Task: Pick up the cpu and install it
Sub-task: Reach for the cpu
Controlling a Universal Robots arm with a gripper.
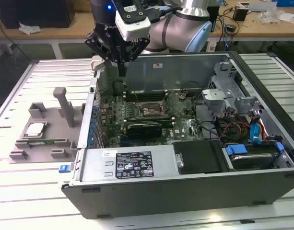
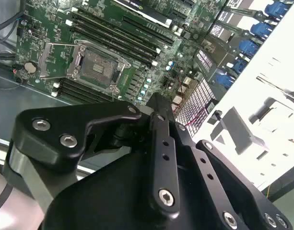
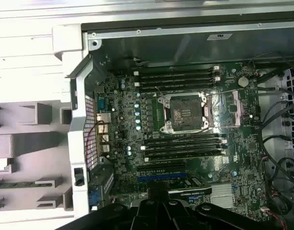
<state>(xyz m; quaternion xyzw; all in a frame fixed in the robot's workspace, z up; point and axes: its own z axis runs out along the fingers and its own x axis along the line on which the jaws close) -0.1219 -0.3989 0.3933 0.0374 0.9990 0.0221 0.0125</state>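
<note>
Gripper (image 1: 122,70) closed above case (image 1: 185,71) | cpu (image 1: 35,128) on tray (image 1: 21,154) | socket (image 3: 185,111) interior unclear

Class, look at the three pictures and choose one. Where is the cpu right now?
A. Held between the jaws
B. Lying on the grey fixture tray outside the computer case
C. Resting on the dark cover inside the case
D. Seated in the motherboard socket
B. In the exterior view the cpu lies flat on the grey fixture tray, beside the computer case. In the first wrist view the socket is open with nothing in it.
</note>
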